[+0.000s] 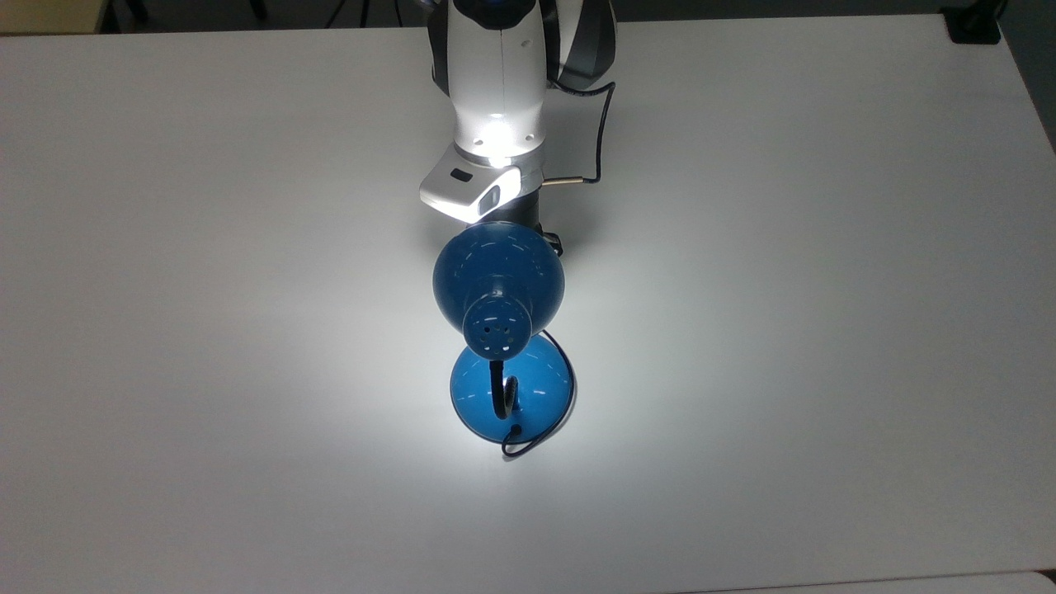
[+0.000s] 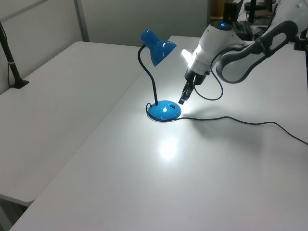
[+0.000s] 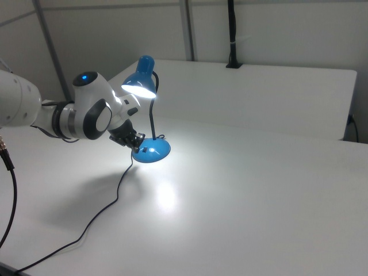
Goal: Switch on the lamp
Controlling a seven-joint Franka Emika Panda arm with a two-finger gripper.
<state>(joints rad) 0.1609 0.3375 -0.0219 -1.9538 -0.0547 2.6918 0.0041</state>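
The blue lamp is lit: its shade throws a bright pool of light on the white table. Its round blue base stands under the black gooseneck. In the right view the shade glows from below, above the base. My gripper hangs shut with nothing in it, just above and beside the base's edge on the left view's right, not touching it. In the right view the gripper is close to the base's left edge. In the top view the shade hides most of the gripper.
The lamp's thin black cord runs from the base across the table towards the left view's right. A black post is clamped at the far table edge on the left view's left. My arm's own cable loops beside the wrist.
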